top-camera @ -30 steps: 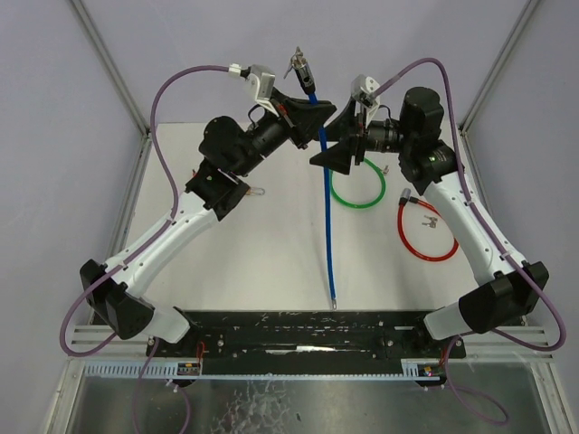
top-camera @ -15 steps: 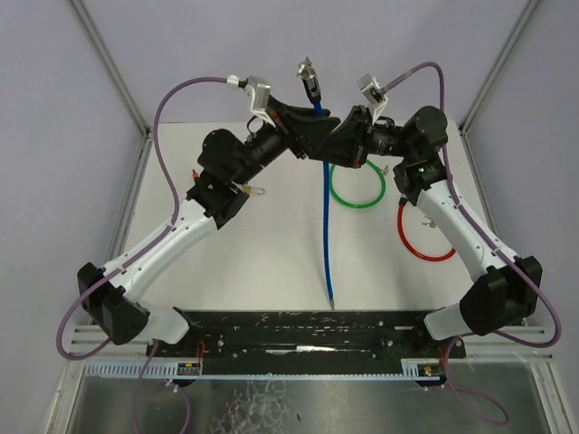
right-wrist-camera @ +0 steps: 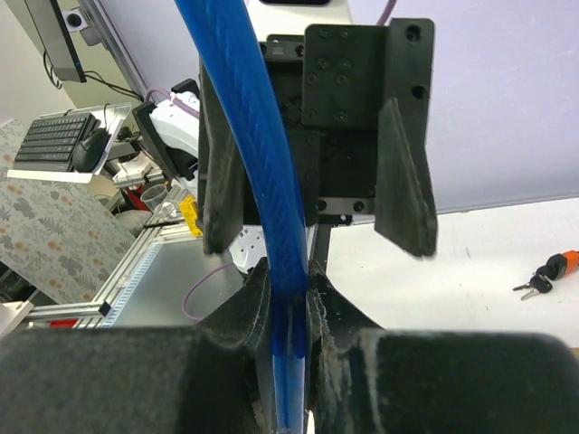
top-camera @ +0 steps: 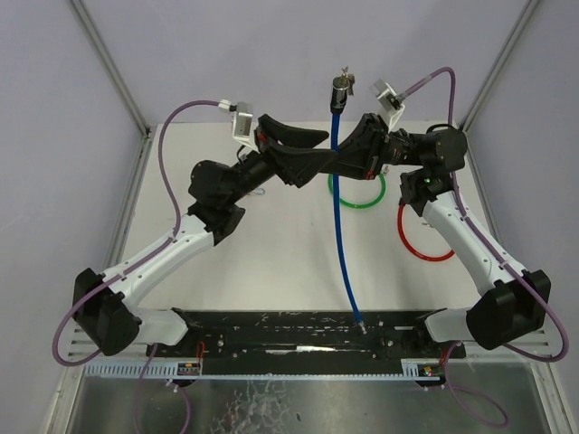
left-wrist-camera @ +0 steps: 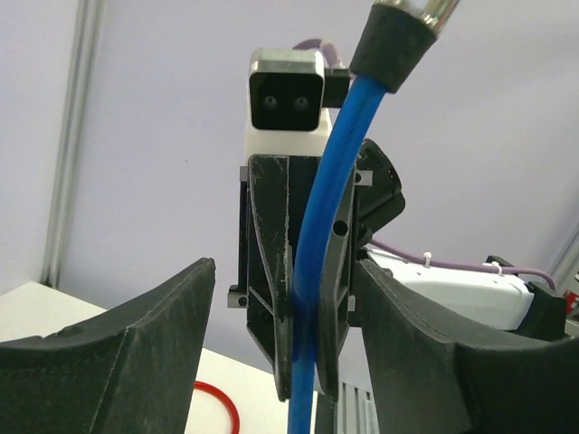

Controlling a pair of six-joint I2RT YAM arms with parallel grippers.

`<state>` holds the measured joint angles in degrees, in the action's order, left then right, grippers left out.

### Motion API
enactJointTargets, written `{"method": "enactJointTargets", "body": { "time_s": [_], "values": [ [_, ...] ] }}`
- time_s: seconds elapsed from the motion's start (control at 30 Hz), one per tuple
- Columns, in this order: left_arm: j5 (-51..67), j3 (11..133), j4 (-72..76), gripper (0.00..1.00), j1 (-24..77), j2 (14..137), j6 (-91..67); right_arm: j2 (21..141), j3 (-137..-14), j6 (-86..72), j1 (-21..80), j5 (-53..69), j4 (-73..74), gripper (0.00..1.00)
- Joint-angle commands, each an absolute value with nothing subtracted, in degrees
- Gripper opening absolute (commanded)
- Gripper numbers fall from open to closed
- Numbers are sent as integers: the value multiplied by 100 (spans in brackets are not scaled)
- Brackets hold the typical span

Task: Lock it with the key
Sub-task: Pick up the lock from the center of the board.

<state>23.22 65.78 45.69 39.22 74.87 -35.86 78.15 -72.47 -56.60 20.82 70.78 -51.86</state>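
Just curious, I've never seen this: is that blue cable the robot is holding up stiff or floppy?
Probably semi-stiff: the blue cable curves gently below the right gripper rather than drooping limp. The lock head stands above the grip, so the cable seems springy enough to carry that weight. Its smooth coating might slip in the grip.

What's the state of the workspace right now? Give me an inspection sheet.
Surface: white table, nothing spilled that I can see.
Job's things: blue cable lock held off the table, lock head uppermost, free end hanging near the arm bases; keys in the lock head.
Clutter: green loop and red loop flat on the table, partly hidden by the right arm.
Grippers: right gripper shut on the blue cable; left gripper open, facing it.
Cables: purple cables arc from both wrists.
Surroundings: pale walls, metal frame posts.
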Motion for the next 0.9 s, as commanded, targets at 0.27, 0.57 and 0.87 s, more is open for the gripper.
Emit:
{"method": "enactJointTargets", "body": {
  "time_s": [0.27, 0.57, 0.87],
  "values": [
    [2762, 7431, 5022, 47, 3894, 8198, -3995, 7690, -7227, -5267, 2109, 7064, -4851, 0],
    [2962, 7533, 5054, 1, 3885, 8322, -3845, 7682, -7241, -5127, 2107, 7066, -4688, 0],
    [3032, 7188, 5131, 1, 3362, 8003, -3818, 7527, -7689, -2194, 2037, 7261, -1589, 67]
  ]
}}
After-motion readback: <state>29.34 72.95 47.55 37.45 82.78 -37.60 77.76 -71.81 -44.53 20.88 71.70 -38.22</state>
